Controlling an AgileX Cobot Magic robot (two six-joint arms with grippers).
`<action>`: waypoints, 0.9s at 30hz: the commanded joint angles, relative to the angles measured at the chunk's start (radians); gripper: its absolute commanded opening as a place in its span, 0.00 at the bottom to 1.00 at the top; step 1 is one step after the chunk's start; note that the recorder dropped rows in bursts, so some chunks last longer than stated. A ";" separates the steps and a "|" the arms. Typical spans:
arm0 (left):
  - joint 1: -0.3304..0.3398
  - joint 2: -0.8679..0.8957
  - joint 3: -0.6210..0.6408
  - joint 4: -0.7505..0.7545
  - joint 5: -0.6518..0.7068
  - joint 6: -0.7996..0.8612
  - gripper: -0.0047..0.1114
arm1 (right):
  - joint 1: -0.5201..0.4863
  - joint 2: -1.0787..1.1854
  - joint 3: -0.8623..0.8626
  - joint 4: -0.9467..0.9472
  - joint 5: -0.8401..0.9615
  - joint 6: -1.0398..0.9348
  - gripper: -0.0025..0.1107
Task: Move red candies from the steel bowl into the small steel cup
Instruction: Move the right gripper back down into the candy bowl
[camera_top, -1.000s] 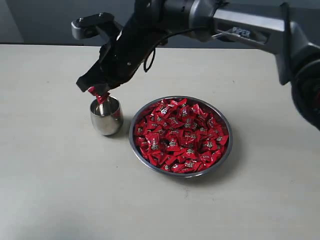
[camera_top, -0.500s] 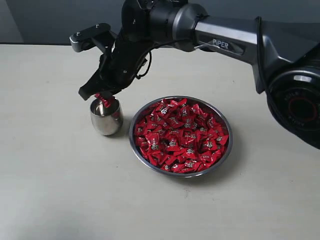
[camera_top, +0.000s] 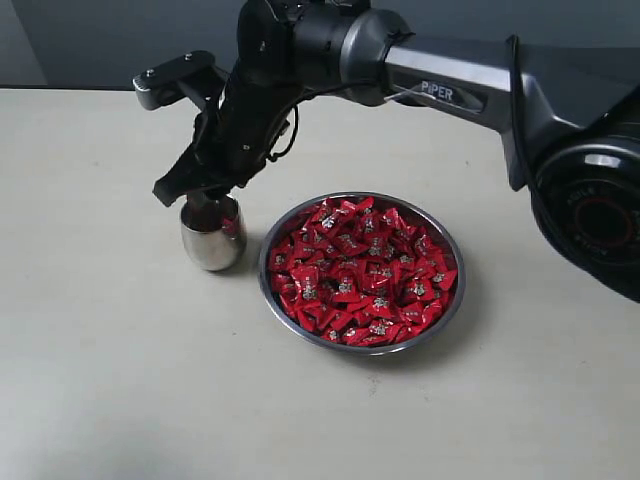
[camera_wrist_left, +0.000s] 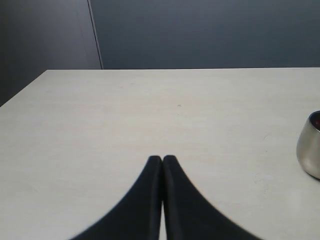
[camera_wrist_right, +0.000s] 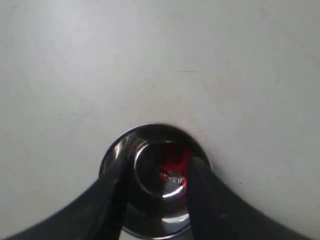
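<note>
The steel bowl (camera_top: 290, 225) sits mid-table, heaped with red candies (camera_top: 360, 268). Left of it stands the small steel cup (camera_top: 213, 235); it also shows at the edge of the left wrist view (camera_wrist_left: 310, 145). My right gripper (camera_top: 205, 200) reaches across and hangs just over the cup's mouth, open. In the right wrist view its fingers (camera_wrist_right: 202, 187) straddle the cup (camera_wrist_right: 120, 147), and one red candy (camera_wrist_right: 175, 167) lies loose inside, against the wall. My left gripper (camera_wrist_left: 162, 159) is shut on nothing above bare table, out of the exterior view.
The pale table (camera_top: 120, 380) runs back to a dark grey wall (camera_wrist_left: 200, 30). The right arm's long black link (camera_top: 450, 80) spans above the bowl's far side.
The candy held over the cup a second ago has dropped from the right gripper into the cup. The gripper opened and sank slightly toward the rim.
</note>
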 joint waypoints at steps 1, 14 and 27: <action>0.001 -0.004 0.004 0.001 -0.002 -0.003 0.04 | 0.001 -0.004 -0.007 -0.006 0.027 -0.001 0.38; 0.001 -0.004 0.004 0.001 -0.002 -0.003 0.04 | -0.036 -0.109 -0.007 -0.067 0.050 0.054 0.02; 0.001 -0.004 0.004 0.001 -0.002 -0.003 0.04 | -0.133 -0.442 0.570 -0.144 -0.319 0.220 0.02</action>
